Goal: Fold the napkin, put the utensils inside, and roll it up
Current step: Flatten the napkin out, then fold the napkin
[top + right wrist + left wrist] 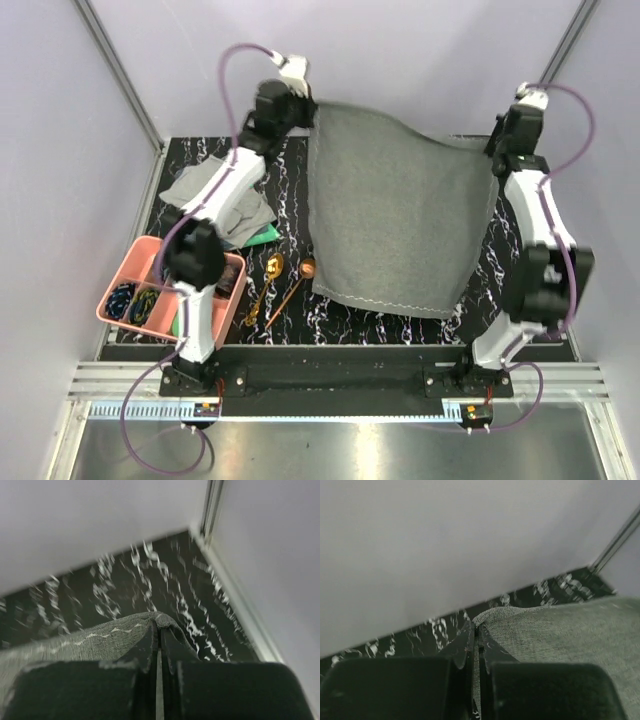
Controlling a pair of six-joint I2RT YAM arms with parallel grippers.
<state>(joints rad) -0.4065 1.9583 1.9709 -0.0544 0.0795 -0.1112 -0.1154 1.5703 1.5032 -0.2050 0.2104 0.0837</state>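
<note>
The dark grey napkin (395, 210) hangs spread between both arms above the black marbled table (350, 310), its stitched lower hem sagging toward the front. My left gripper (308, 108) is shut on its far left corner (487, 615). At the far right, my right gripper (495, 148) is shut on the other top corner (162, 622). In each wrist view the cloth is pinched thin between the closed jaws. Two utensils lie on the table left of the napkin: a gold spoon (267, 283) and a copper spoon (296, 283), side by side.
A pink tray (142, 262) with dark items sits at the front left under the left arm. A lighter grey cloth (205, 190) over something green (266, 234) lies behind it. Purple walls and metal posts enclose the table.
</note>
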